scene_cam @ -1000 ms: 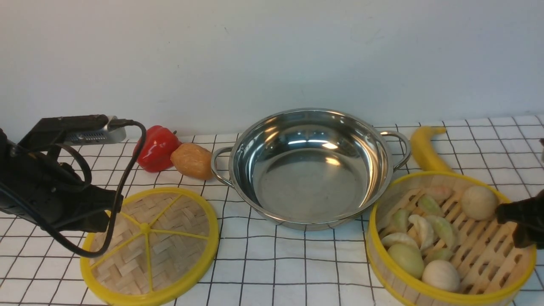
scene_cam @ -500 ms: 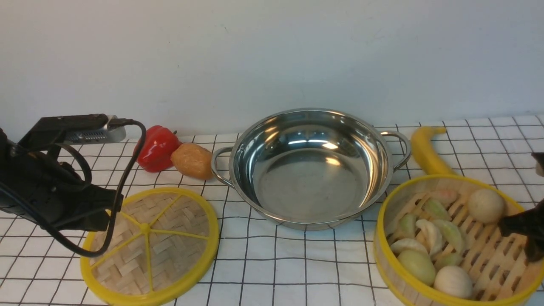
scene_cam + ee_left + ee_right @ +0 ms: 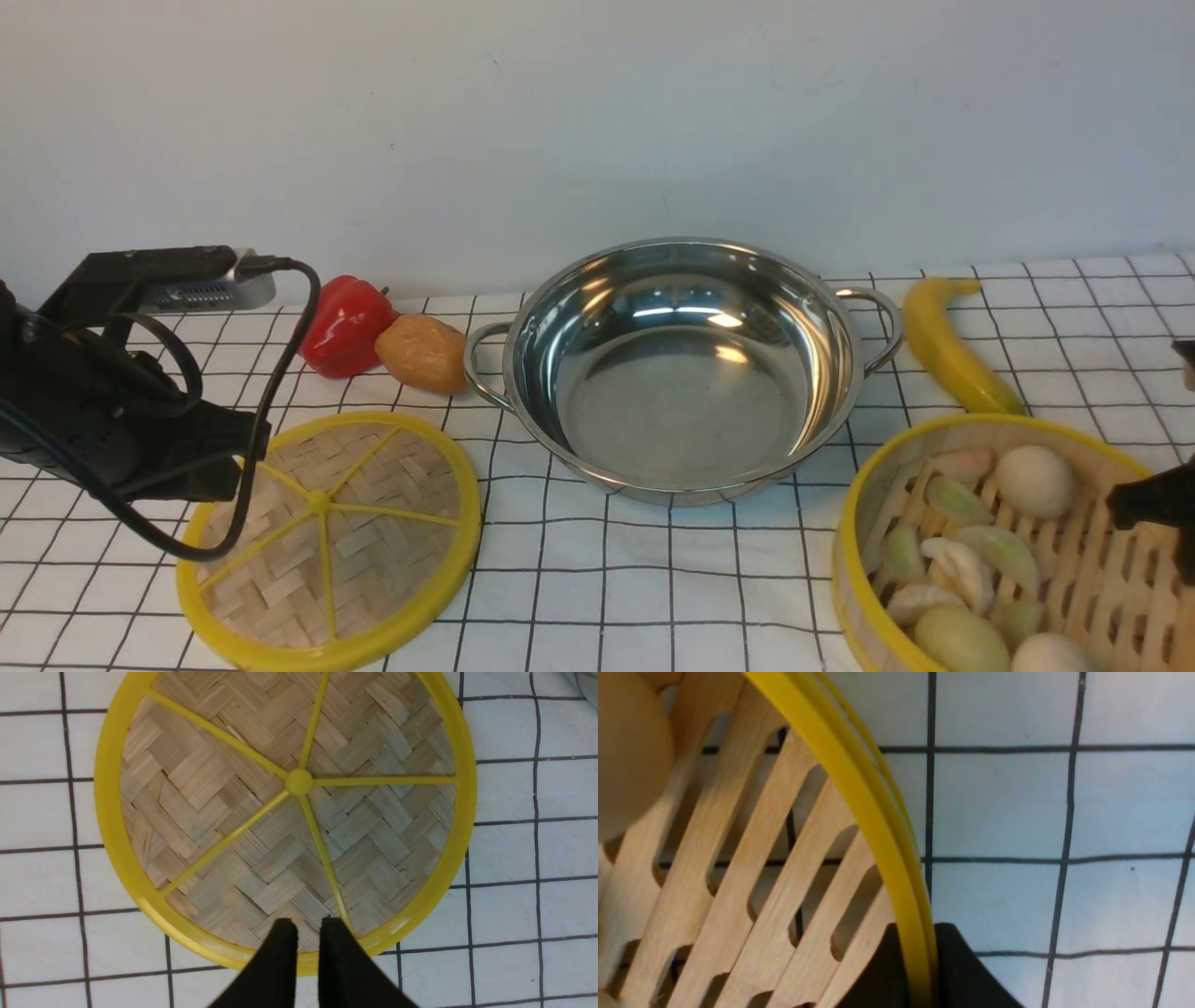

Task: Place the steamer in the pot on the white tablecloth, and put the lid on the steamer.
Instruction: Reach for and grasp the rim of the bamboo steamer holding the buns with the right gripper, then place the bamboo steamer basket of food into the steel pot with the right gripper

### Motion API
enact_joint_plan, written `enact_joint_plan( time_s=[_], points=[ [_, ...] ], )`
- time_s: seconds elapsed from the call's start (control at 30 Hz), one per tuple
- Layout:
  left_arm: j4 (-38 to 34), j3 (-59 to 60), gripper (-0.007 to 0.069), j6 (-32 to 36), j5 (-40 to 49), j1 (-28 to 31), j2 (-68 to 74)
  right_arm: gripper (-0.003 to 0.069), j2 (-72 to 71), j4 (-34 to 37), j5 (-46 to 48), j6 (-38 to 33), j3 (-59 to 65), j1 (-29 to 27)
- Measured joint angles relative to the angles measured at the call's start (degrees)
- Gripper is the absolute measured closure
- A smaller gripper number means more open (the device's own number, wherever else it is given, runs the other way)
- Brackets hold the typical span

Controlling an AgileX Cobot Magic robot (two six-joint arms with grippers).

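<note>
R claw [image 3: 919, 952] clamps steamer [image 3: 934, 431] rim, clear of pot [image 3: 681, 401]; L claw [image 3: 308, 926] near-clenched, empty, over lid [image 3: 224, 812] edge.

1. Middle of tablecloth [image 3: 653, 579]: pot [image 3: 560, 317].
2. Front-left of pot: lid [image 3: 327, 541], flat on cloth.
3. Front-right: steamer [image 3: 1088, 560], partly out of frame, dumplings [image 3: 971, 569] inside.
4. Behind lid, left of pot: pepper [image 3: 344, 325], beside it possibly a potato [image 3: 425, 353].
5. Behind steamer, right of pot: banana [image 3: 948, 347].

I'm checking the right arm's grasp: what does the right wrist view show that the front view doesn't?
Only the right wrist view: the right gripper is closed on the rim of the steamer, one finger inside the wall, one outside. Only the front view: the pot, the lid, a red pepper and a banana. Both: the steamer and the white tablecloth.
</note>
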Motion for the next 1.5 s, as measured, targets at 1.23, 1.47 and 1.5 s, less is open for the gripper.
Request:
enact_joint_plan(
  time_s=[1.23,1.47,1.5],
  points=[
    [0.0,0.0,0.0550,0.0,-0.1,0.0,0.0,0.0593,-8.9,12.5,17.1,-9.8,-21.9,0.0],
    [0.0,0.0,0.0550,0.1,-0.3,0.0,0.0,0.0593,-0.8,17.8,17.3,-10.3,-34.9,0.0],
    [0.0,0.0,0.0550,0.1,-0.3,0.0,0.0,0.0593,0.4,18.3,17.3,-10.3,-36.6,0.1]
  ],
)
